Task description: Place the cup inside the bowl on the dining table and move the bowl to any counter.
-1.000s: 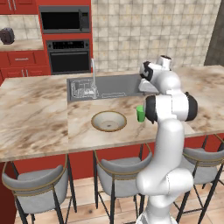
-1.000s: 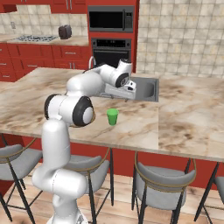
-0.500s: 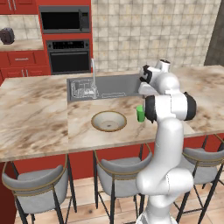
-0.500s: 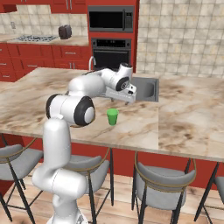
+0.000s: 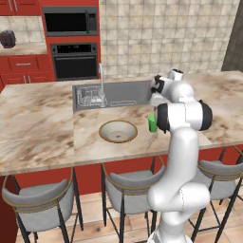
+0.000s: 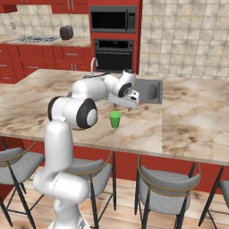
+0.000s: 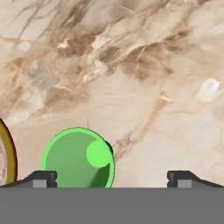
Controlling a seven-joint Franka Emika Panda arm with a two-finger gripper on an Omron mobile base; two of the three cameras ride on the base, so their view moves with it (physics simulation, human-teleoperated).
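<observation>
The bright green cup (image 6: pixel 115 119) stands upright on the dining table (image 6: pixel 192 116), right of the bowl (image 5: pixel 117 131), a wide shallow dish with a brown-gold rim. In the left base view my arm hides only the right edge of the cup (image 5: pixel 151 123). My gripper (image 6: pixel 128 104) hangs open above the table, just behind and above the cup, with nothing between its fingers. Seen from the hand, the cup (image 7: pixel 78 157) is viewed from above at the lower left, nearer the left fingertip (image 7: pixel 42 178) than the right one. A sliver of the bowl's rim (image 7: pixel 7 153) shows at the left edge.
A steel sink (image 5: pixel 121 91) with a faucet (image 5: pixel 100 78) is set into the island behind the bowl. Grey stools (image 5: pixel 128 185) line its near side. The counter (image 6: pixel 49 42) over red drawers runs along the back wall, beside the oven (image 6: pixel 114 53).
The hand has dropped slightly and come closer to the cup. The cup and the bowl have not moved.
</observation>
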